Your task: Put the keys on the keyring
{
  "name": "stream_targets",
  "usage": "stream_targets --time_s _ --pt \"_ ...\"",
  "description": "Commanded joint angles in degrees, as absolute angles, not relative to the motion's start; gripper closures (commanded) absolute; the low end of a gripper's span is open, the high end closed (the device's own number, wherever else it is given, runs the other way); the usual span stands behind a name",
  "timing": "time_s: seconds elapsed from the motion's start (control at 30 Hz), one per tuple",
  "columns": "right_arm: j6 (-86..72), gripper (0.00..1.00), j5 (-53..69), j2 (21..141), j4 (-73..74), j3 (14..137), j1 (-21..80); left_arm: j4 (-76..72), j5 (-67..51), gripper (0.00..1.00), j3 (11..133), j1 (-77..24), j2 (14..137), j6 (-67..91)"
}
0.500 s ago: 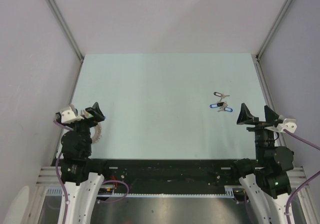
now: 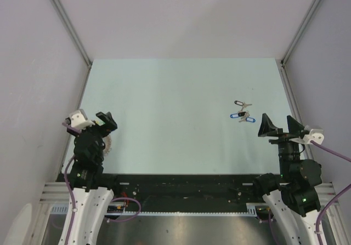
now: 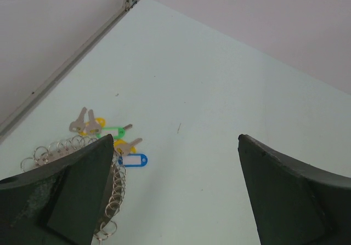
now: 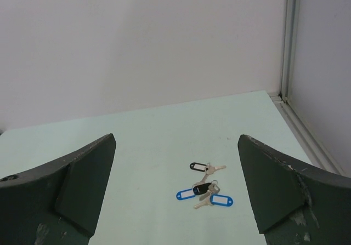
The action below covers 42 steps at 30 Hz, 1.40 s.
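keys (image 2: 242,115): table (image 2: 164,91) 3 o'clock | keyring (image 3: 117,182): 8 o'clock, at left gripper (image 3: 174,141) | left gripper, right gripper (image 4: 176,138): spread wide, empty

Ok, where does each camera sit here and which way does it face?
Top external: above, behind the bases, looking down on the table; shows both arms, left gripper, right gripper.
Left wrist: on the left arm, facing the keyring; own open fingers in frame.
Right wrist: facing the keys, shared with the top view; own open fingers in frame.
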<state>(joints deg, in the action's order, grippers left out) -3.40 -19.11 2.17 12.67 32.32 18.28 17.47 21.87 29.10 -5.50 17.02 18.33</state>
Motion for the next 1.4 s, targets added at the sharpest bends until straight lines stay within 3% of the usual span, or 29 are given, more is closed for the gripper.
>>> stream_targets --time_s 0.0,0.1,0.23,0.5,0.8,1.13,1.37 --pt "-3.96 0.0 -20.13 1.84 12.48 32.26 19.95 20.2 26.09 0.0 28.3 -5.71 20.64 26.17" --pt "-4.04 0.0 -20.04 1.76 12.66 32.08 20.65 21.79 27.77 0.05 28.74 -5.71 25.91 29.43" --pt "-3.87 0.01 -19.95 1.76 12.57 31.99 22.93 22.06 28.39 0.0 29.18 -5.63 32.77 33.4" --pt "-3.69 0.0 -19.69 1.67 12.74 31.99 25.31 27.68 25.85 0.03 34.36 -2.47 52.26 33.14" --pt "-3.52 0.0 -19.69 1.67 12.66 31.99 26.63 29.79 22.5 0.16 38.67 3.87 67.58 33.57" --pt "-3.08 0.0 -19.95 1.67 12.31 31.64 27.33 28.65 18.98 0.44 38.94 6.68 74.35 34.63" --pt "-2.99 0.0 -19.86 1.67 12.3 31.64 27.33 27.86 17.4 0.48 39.64 8.26 77.25 34.37"
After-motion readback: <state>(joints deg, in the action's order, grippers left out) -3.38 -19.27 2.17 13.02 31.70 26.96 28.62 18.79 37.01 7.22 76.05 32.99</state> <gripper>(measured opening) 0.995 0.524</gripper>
